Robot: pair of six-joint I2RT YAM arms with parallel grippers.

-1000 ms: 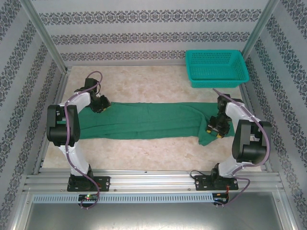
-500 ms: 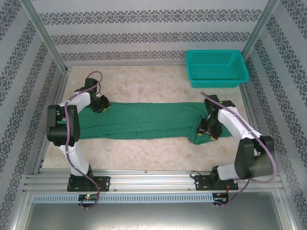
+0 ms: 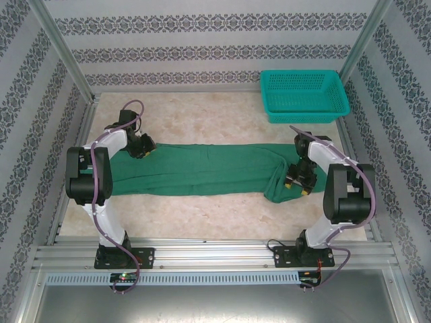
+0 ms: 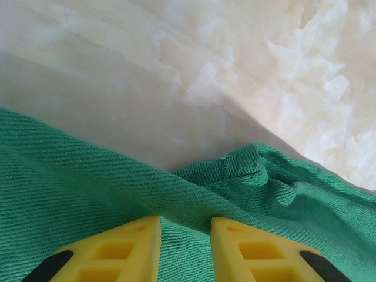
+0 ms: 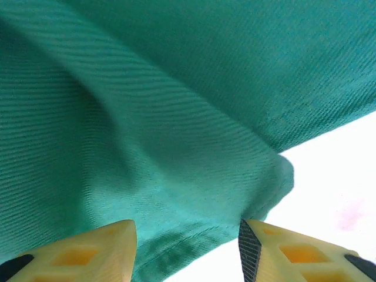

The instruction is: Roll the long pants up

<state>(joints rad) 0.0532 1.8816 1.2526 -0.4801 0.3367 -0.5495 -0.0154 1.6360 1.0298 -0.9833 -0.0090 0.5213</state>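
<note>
We see the pants (image 3: 202, 168) stretched across the table (image 3: 202, 114). At their left end our left arm bends low, left fingers (image 4: 117, 252) narrow, above cloth. Over their folded right end, right fingers (image 5: 88, 252) spread wide.

Pale tbl (image 3: 215, 121), long pants (image 3: 202, 168), teal basket (image 3: 306, 114)
</note>
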